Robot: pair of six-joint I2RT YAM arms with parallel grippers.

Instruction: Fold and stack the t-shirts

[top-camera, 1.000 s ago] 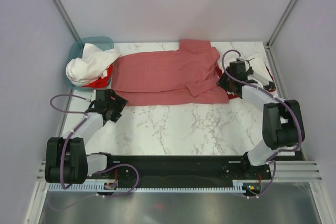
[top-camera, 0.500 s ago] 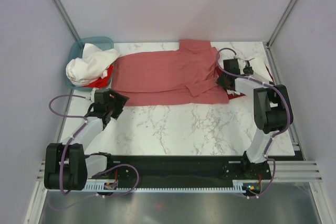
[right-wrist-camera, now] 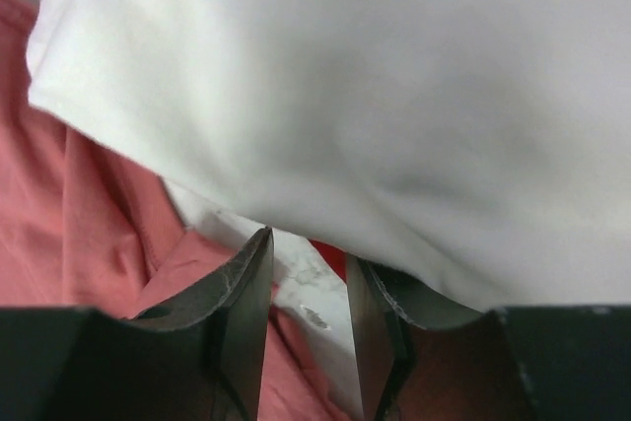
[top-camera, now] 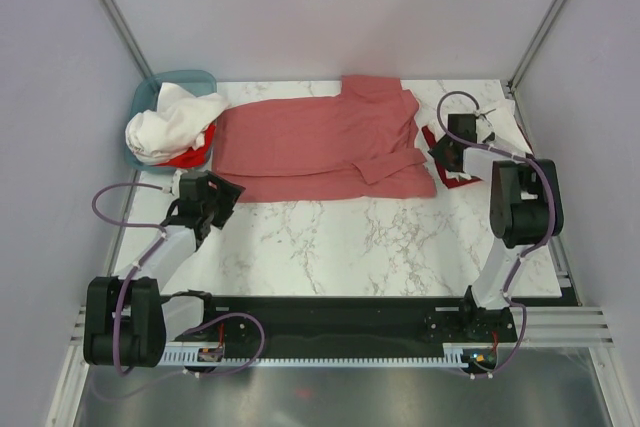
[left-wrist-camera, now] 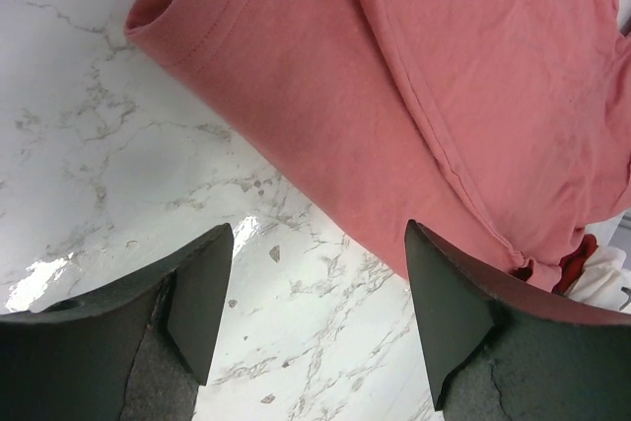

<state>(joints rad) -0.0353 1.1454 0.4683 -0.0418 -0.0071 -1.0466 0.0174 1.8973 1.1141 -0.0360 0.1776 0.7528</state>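
My left gripper gapes open over the marble table, salmon-red t-shirt spread just ahead. My right gripper: narrow empty gap, white t-shirt blocking my view. Teal basket holds a crumpled white shirt over a red shirt.

Salmon-red t-shirt lies spread out; white t-shirt bunched far right.

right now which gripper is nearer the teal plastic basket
Left. The left gripper sits in front of the teal plastic basket; the right gripper is far across the table.
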